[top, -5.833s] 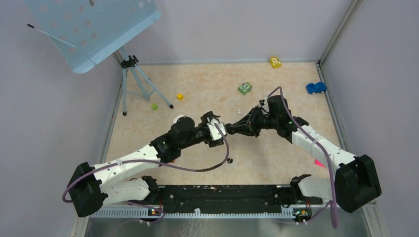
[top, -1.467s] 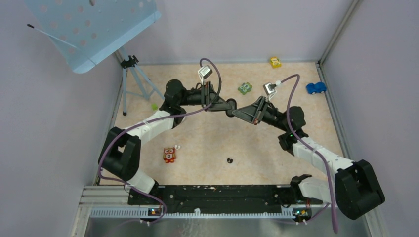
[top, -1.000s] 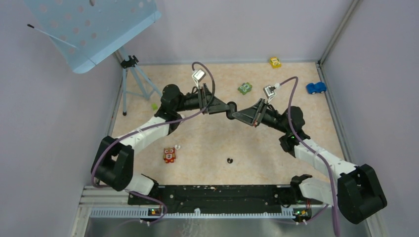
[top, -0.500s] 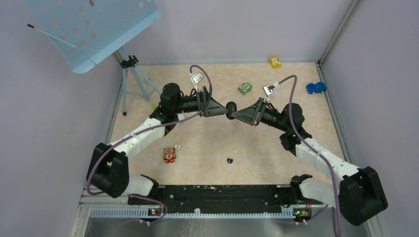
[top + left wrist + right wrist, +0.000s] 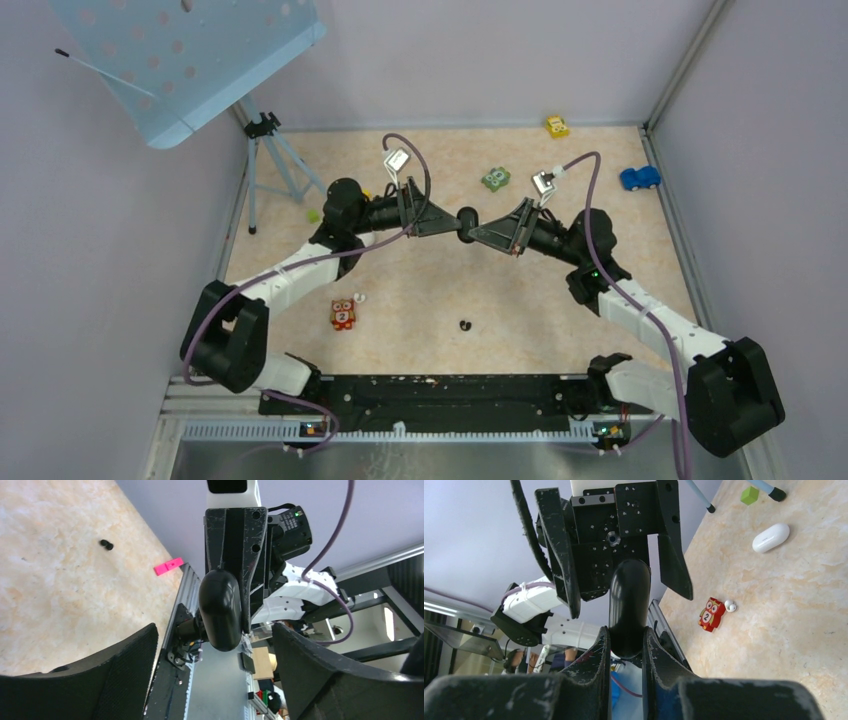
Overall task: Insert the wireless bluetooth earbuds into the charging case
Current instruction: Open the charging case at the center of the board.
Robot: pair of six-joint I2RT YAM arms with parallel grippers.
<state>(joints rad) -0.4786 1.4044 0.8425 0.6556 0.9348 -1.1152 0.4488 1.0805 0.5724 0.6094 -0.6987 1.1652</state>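
My right gripper [image 5: 626,632] is shut on a black oval charging case [image 5: 628,600] and holds it in the air above the table's middle [image 5: 466,221]. My left gripper [image 5: 214,630] is open and faces the case's long side, its fingers to either side and short of it. The two grippers meet tip to tip in the top view, left gripper [image 5: 447,220] and right gripper [image 5: 477,231]. A black earbud [image 5: 464,325] lies on the table nearer the front. A white earbud [image 5: 359,297] lies beside a red owl toy [image 5: 342,314].
A white oval case [image 5: 771,537] lies on the table near a green cube [image 5: 749,495]. A green toy [image 5: 494,179], a yellow car [image 5: 557,126] and a blue car [image 5: 639,178] sit at the back. A tripod [image 5: 270,165] stands at the back left. A pink piece [image 5: 168,566] lies by the front rail.
Both arms moved from the table's middle toward the back. The left arm swung its open gripper round to face the case; in the last half second it barely moved.
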